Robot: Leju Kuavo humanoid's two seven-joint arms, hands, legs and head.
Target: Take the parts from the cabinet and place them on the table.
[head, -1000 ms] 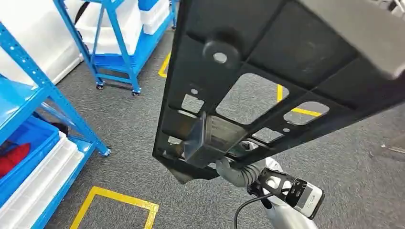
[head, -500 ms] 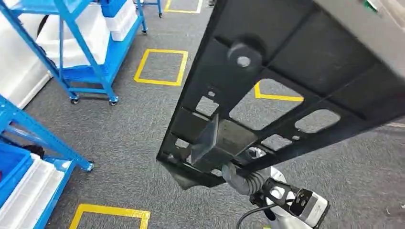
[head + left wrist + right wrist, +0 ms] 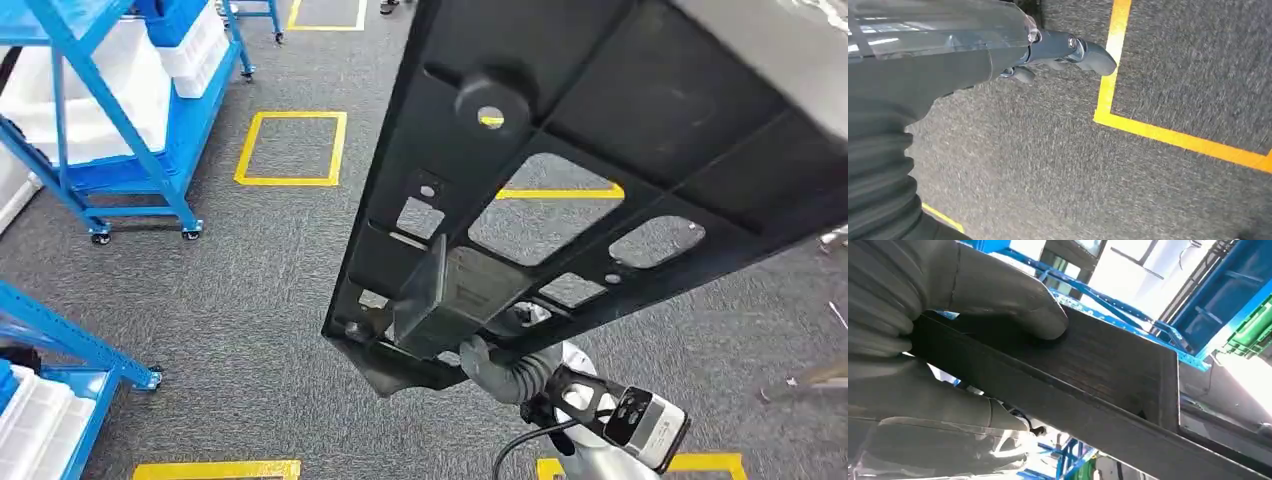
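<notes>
A large black plastic part (image 3: 640, 110) with several cut-outs hangs close in front of me in the head view, slanting from upper right down to the middle. My right hand (image 3: 487, 362) grips its lower end from below. In the right wrist view the grey thumb (image 3: 998, 297) presses on the flat black face of the part (image 3: 1108, 370), with the other fingers wrapped under its edge. My left hand (image 3: 1058, 50) hangs above the grey carpet with nothing in it, one dark finger stretched out.
A blue wheeled rack (image 3: 110, 130) with white bins stands at the upper left. The foot of another blue rack (image 3: 70, 345) is at the lower left. Yellow taped squares (image 3: 290, 148) mark the grey carpet.
The whole picture has shifted, so the camera has turned: the blue racks have slid left but are still in view. The black part stays held in my right hand.
</notes>
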